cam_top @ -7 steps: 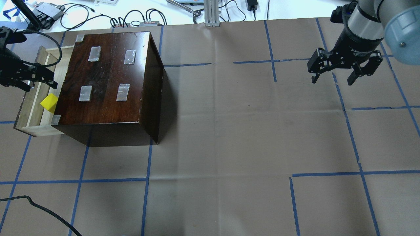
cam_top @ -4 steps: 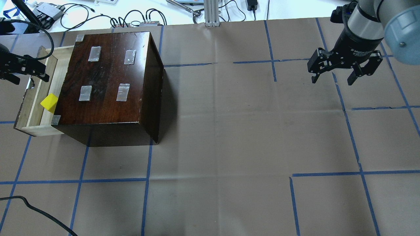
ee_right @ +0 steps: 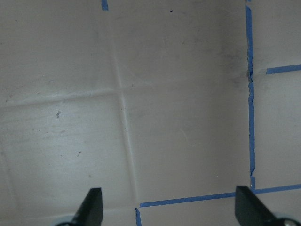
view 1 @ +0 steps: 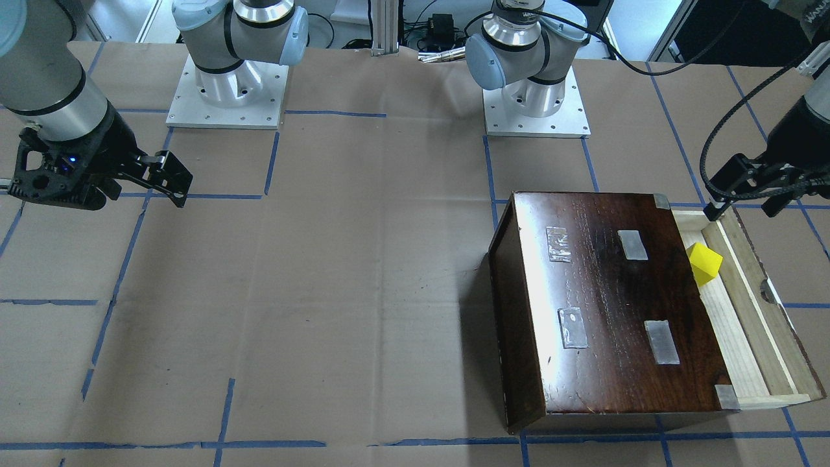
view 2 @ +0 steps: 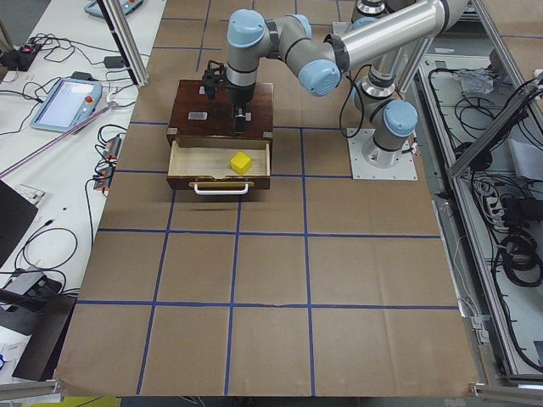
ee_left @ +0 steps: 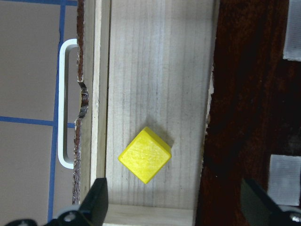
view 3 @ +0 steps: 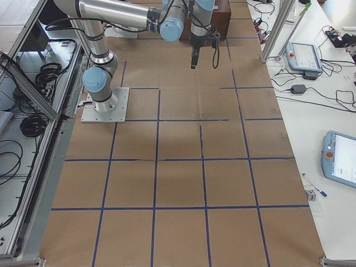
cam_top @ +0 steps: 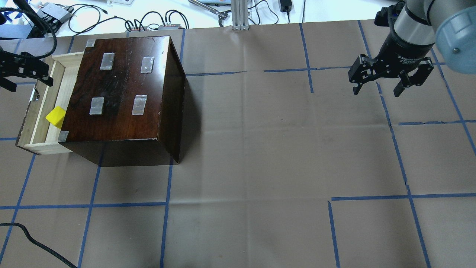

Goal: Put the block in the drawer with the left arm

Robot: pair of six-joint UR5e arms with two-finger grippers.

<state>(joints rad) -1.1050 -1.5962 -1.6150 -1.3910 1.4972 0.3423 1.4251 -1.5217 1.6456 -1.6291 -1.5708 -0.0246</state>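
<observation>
The yellow block (cam_top: 55, 116) lies on the floor of the open drawer (cam_top: 64, 83), near its front corner and next to the dark-brown box (cam_top: 122, 89). It also shows in the front view (view 1: 704, 263) and the left wrist view (ee_left: 145, 154). My left gripper (cam_top: 29, 85) is open and empty. It hangs above the far end of the drawer (view 1: 729, 324), apart from the block. In the left wrist view the gripper (ee_left: 174, 202) looks down with the block between its spread fingers. My right gripper (cam_top: 376, 91) is open and empty over bare table paper at the far right.
The drawer has a white handle (ee_left: 63, 103) on its notched front. Cables and small devices (cam_top: 160, 22) and an aluminium post (cam_top: 240, 15) line the table's back edge. A loose black cable (cam_top: 37, 242) lies at the front left. Blue tape lines cross the brown paper.
My left gripper has moved away from the drawer, up and toward the far left, still open. The block stays in the drawer. The right arm has not moved.
</observation>
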